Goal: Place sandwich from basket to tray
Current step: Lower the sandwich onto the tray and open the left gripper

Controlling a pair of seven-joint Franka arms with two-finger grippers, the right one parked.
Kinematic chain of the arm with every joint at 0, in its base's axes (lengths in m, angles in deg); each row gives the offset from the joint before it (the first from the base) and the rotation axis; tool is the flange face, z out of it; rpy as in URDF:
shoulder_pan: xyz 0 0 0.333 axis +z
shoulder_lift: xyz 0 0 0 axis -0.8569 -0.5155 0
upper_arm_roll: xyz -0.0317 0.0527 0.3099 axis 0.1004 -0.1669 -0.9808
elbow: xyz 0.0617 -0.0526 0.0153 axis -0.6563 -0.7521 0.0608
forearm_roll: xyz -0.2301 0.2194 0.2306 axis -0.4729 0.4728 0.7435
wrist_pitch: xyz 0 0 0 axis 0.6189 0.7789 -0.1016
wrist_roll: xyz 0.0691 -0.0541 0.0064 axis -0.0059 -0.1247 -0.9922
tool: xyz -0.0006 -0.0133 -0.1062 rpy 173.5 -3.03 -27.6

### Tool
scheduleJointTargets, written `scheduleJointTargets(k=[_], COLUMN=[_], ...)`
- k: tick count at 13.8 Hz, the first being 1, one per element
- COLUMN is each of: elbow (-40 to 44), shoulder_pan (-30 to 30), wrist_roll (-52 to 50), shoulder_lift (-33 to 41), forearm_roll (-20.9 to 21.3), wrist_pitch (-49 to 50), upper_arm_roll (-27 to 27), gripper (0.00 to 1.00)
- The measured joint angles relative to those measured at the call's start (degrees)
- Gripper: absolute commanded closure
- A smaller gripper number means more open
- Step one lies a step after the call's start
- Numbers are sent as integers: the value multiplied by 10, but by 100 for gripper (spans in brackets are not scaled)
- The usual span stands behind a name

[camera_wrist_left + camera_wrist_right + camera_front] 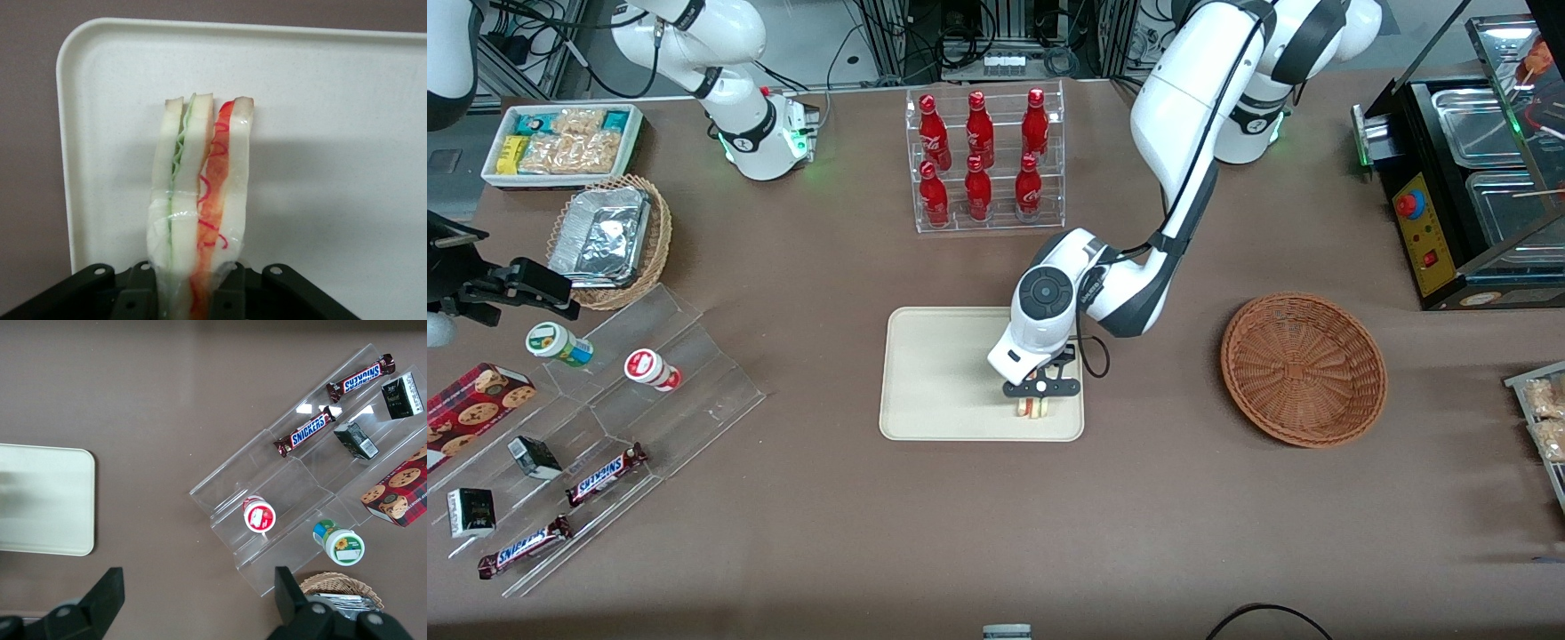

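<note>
The sandwich (1032, 407) is a pale bread wedge in clear wrap with green and red filling on its edge. It is over the cream-beige tray (934, 373), at the tray's corner nearest the front camera and the basket. My left gripper (1034, 404) is shut on it. In the left wrist view the sandwich (200, 180) stands on edge between the black fingers (137, 293), with the tray (333, 133) under it. The reddish-brown wicker basket (1303, 367) lies empty toward the working arm's end of the table.
A clear rack of red bottles (983, 160) stands farther from the front camera than the tray. A clear stepped shelf with snacks (596, 436), a tan basket with foil containers (609, 240) and a white snack bin (560, 142) lie toward the parked arm's end.
</note>
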Motion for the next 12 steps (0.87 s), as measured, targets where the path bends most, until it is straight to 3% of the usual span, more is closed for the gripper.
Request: scheduleJointTargets(k=[1,3,4,6,9,12], elbow=[0,1,1,1,10,22], shoulder_pan=[0,0,0,0,1,27], wrist_roll=[0,-1,-1,-4,-40,-46], shoulder_lift=[0,0,0,0,5,64], forearm_roll=[0,0,0,0,-1,0], wrist_pitch=[2,6,7,9,13,108], upper_arm_roll=[0,0,-1,-5,-12,-20], gripper=[66,38,18,0,0,0])
